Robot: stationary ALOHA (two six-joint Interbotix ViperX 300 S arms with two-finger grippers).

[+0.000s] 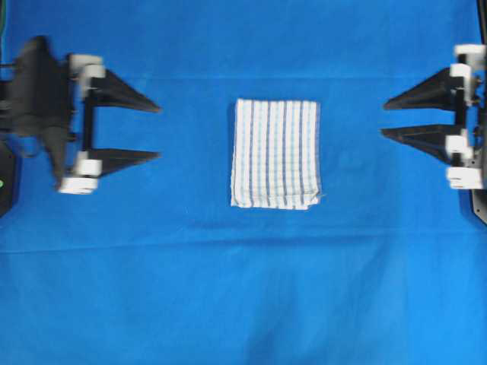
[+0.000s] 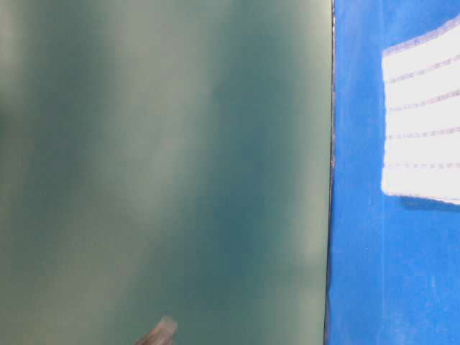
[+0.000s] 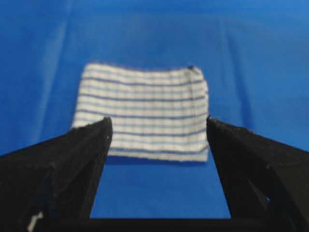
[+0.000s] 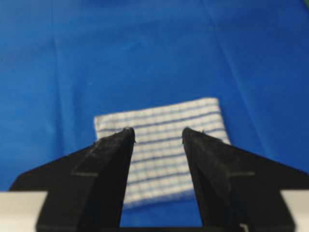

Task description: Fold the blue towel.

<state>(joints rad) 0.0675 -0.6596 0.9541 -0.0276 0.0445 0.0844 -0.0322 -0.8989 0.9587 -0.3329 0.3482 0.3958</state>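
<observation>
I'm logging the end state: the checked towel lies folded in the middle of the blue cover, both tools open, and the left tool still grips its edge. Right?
Not quite. The left tool grips nothing: the overhead view shows it open and well clear of the towel, with bare blue cover between them. The rest holds: the towel lies folded in the middle, and the right tool is open too.

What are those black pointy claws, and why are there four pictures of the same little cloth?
The claws are the grippers of two robot arms. The left gripper and right gripper are both open and hold nothing. One camera looks down from above. Two small cameras sit on the arms' wrists, so you peek between the fingers at the cloth. A fourth camera shows mostly a blurry greenish surface. In the middle lies the blue towel, white with blue stripes, folded into a neat rectangle. It rests on a big plain blue table cover. Nothing touches it.
</observation>
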